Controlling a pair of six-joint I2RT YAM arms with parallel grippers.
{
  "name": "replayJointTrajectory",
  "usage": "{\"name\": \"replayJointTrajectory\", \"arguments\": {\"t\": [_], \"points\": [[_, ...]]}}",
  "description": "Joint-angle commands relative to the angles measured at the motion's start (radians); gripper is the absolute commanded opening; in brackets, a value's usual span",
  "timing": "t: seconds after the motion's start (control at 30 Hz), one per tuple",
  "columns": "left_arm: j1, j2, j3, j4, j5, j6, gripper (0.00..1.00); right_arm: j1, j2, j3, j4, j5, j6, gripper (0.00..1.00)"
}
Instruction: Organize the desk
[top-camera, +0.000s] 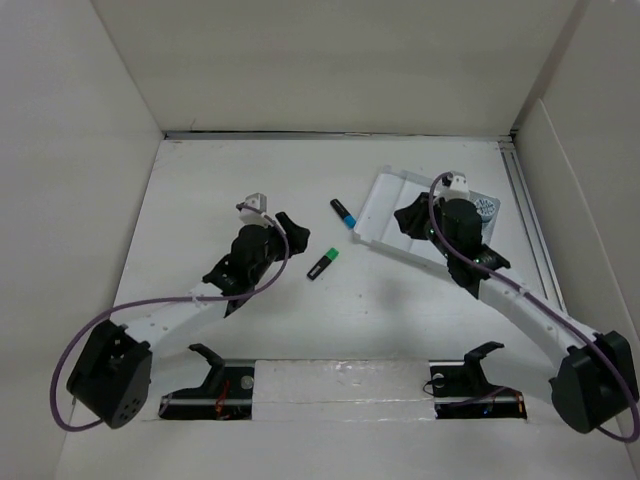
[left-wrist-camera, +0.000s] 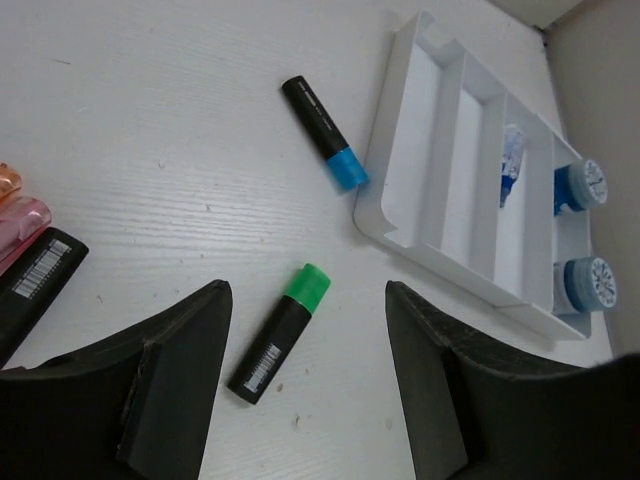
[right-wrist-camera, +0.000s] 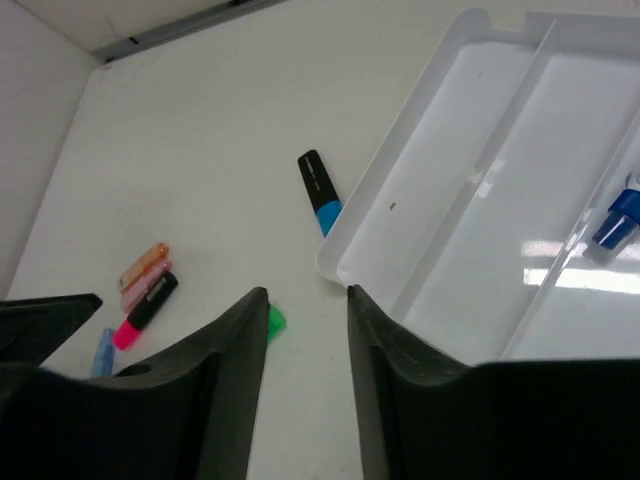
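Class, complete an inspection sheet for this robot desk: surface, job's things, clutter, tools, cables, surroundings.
Surface: desk, white and matte.
Job's things: green-capped highlighter and blue-capped highlighter lie loose beside the compartment tray; pink and orange markers lie further left; blue-lidded jars sit inside the tray.
Clutter: nothing seen.
Grippers: left tool open, facing the green-capped highlighter, empty; right tool open near the tray's corner, empty.
Cables: a purple cable loops along each arm.
Surroundings: white walls; rail at the right edge.

Plenty of room around the green marker, open desk on every side. The blue marker is trickier: its cap sits just beside the tray, left wall, tight squeeze.
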Motion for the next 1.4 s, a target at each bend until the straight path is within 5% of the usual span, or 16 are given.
{"name": "replayJointTrajectory", "arguments": {"t": [0.0, 0.2, 0.37, 0.9, 1.1, 1.23, 1.37], "points": [[-0.032, 0.101, 0.090, 0.006, 0.047, 0.098, 0.60, 0.039, -0.117, -0.058, 0.151, 0.020, 0.024, 0.45], [-0.223, 0.241, 0.174, -0.084, -0.184, 0.215, 0.63, 0.050, -0.214, -0.121, 0.177, 0.003, 0.050, 0.54], [-0.223, 0.379, 0.239, -0.159, -0.261, 0.209, 0.64, 0.027, -0.229, -0.187, 0.250, -0.058, 0.079, 0.54], [-0.223, 0.620, 0.357, -0.243, -0.209, 0.295, 0.59, -0.033, -0.243, -0.193, 0.238, -0.152, 0.101, 0.54], [-0.233, 0.641, 0.357, -0.251, -0.204, 0.298, 0.37, -0.042, -0.237, -0.190, 0.238, -0.149, 0.099, 0.54], [-0.233, 0.649, 0.352, -0.259, -0.210, 0.284, 0.05, -0.042, -0.240, -0.190, 0.235, -0.141, 0.096, 0.54], [-0.233, 0.583, 0.360, -0.247, -0.163, 0.274, 0.00, -0.051, -0.243, -0.196, 0.234, -0.139, 0.098, 0.54]]}}
